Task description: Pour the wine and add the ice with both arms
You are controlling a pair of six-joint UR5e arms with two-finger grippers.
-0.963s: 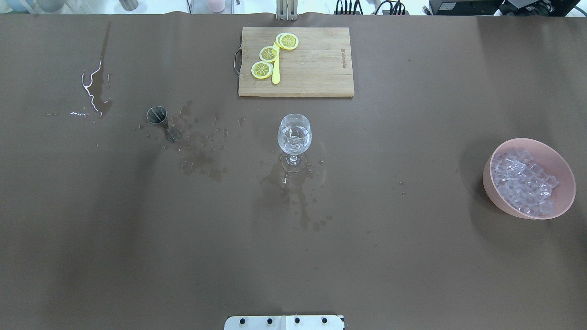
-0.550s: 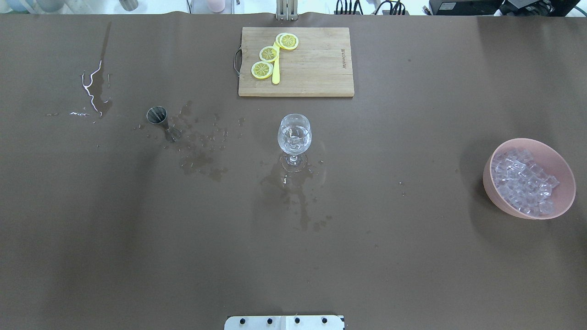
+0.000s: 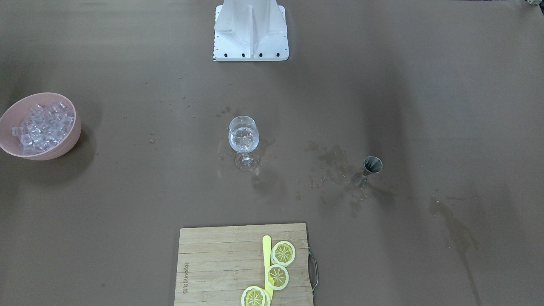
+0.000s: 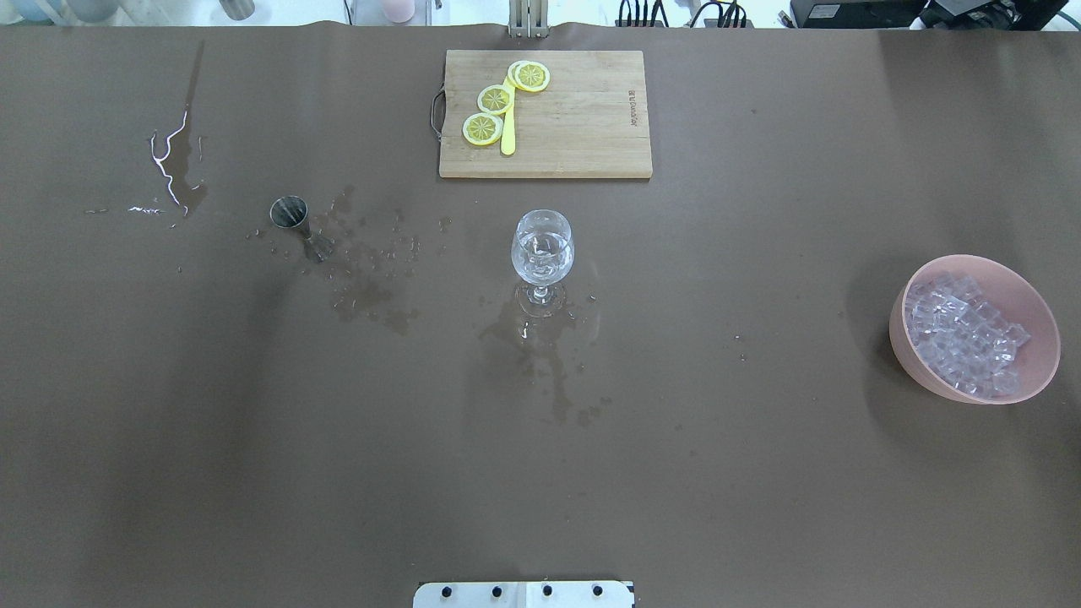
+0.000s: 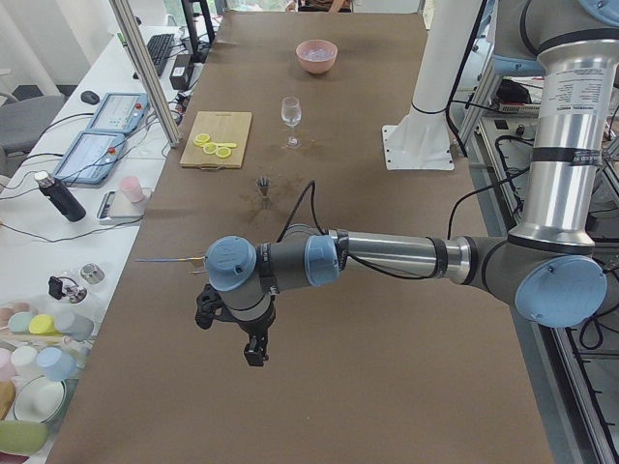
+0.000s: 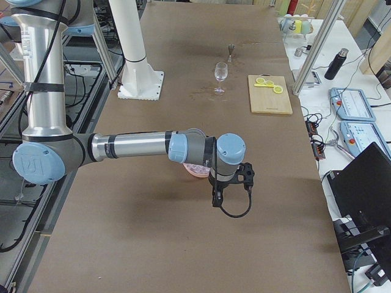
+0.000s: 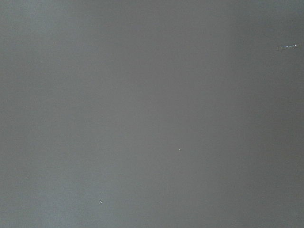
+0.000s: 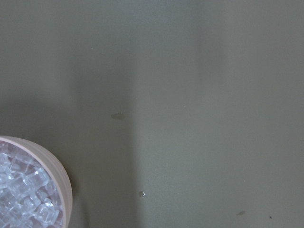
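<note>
The left gripper hangs pointing down over bare brown table, and whether its fingers are spread or pressed together cannot be told from the side view, the only one that shows it; its wrist camera sees just the tabletop. The left arm stretches out level behind it, well apart from the steel jigger. The right gripper also points down, its finger state likewise impossible to tell, and the right arm reaches out level over the pink bowl, which shows partly behind the wrist. The ice fills that bowl as a heap of small clear cubes, and the right wrist camera catches it at its lower left corner. The wine sits as clear liquid in the bowl of the wine glass, upright at mid-table. Dark wet patches spread around the glass's foot and beside the jigger. Beyond the glass lies a wooden cutting board with lemon slices and a yellow knife.
</note>
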